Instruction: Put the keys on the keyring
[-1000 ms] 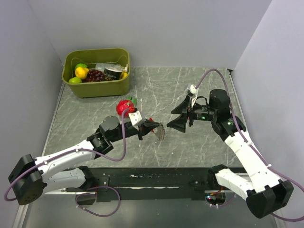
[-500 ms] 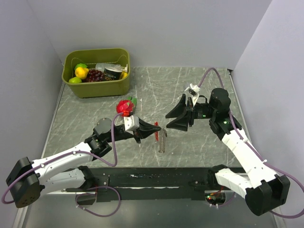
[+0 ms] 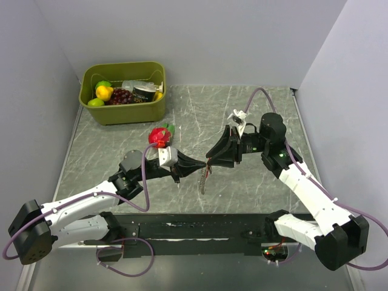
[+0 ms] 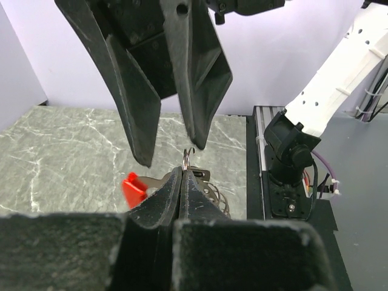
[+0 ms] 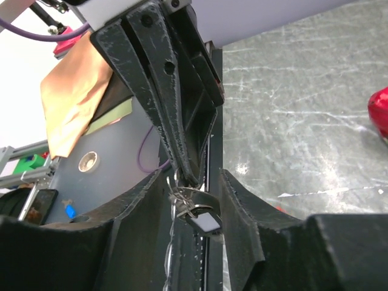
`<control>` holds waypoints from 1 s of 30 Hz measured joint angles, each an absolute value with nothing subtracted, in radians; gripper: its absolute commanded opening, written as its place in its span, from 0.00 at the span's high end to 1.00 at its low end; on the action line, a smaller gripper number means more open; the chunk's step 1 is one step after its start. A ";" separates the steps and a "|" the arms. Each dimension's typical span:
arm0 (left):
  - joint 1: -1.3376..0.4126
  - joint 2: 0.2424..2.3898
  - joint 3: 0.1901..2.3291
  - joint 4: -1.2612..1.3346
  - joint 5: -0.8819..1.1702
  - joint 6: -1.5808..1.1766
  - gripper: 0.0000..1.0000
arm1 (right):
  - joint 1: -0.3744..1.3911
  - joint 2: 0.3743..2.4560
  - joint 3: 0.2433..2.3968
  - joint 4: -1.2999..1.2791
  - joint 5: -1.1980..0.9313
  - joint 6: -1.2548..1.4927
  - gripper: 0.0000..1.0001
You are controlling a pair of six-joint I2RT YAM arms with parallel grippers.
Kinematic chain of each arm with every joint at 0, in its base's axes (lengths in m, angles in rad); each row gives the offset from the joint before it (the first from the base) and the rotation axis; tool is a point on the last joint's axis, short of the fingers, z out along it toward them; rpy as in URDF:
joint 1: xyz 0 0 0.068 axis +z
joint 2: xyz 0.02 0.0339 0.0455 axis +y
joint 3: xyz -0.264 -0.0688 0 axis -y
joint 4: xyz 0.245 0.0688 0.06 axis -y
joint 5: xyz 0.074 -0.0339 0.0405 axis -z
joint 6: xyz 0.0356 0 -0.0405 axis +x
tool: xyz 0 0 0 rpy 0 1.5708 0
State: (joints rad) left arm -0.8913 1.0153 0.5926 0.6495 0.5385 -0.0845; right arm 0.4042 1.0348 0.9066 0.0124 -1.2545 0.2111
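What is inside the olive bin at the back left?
In the olive bin: yellow fruit, green fruit, dark grapes, a black tub. Anything beneath them is covered.

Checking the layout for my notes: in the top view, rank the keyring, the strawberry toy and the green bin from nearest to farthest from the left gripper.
1. keyring: pinched in the left gripper, hanging from its tips at mid-table.
2. strawberry toy: on the table, farther back and to the left.
3. green bin: far left corner.
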 measured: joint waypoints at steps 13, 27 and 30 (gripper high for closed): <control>-0.890 1.024 0.601 0.638 0.533 -0.091 0.99 | 0.406 1.042 0.906 -0.041 -1.245 0.200 0.61; -0.891 1.024 0.601 0.656 0.534 -0.094 0.99 | 0.403 1.005 0.894 -0.093 -1.210 0.184 0.51; -0.891 1.024 0.601 0.656 0.534 -0.094 0.99 | 0.403 1.005 0.889 -0.096 -1.205 0.185 0.61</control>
State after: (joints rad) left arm -0.8906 1.0237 0.6006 0.6556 0.5339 -0.0944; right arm 0.4026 1.0050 0.8890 -0.0959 -1.2049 0.1848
